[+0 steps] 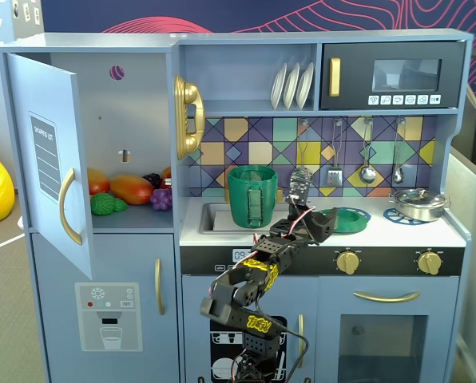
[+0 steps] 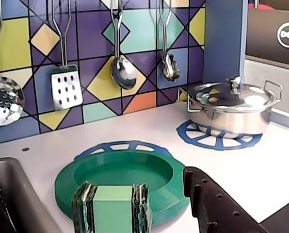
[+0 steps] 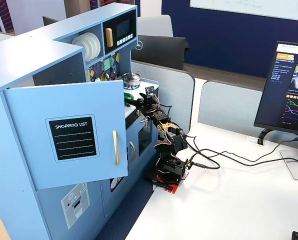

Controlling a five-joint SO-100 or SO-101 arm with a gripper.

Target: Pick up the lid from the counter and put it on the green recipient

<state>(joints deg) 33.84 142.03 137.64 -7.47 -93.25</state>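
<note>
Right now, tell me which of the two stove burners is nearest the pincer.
The blue burner ring under the green lid, right in front of the pincer. The other burner sits farther right, carrying the silver pan.

From my station I see a shiny silver lidded pan [image 2: 230,108] sitting on the right blue burner ring [image 2: 217,137] of the toy kitchen's white counter [image 2: 135,135]. Four metal utensils hang against the colourful tiled backsplash [image 2: 33,39]: a skimmer [image 2: 4,100], a slotted spatula [image 2: 66,87], a ladle [image 2: 122,72] and a smaller tool I can't identify. The pale blue fridge door [image 1: 50,159] stands open on plastic fruit [image 1: 130,190]; white plates [image 1: 292,85] stand racked above
</note>
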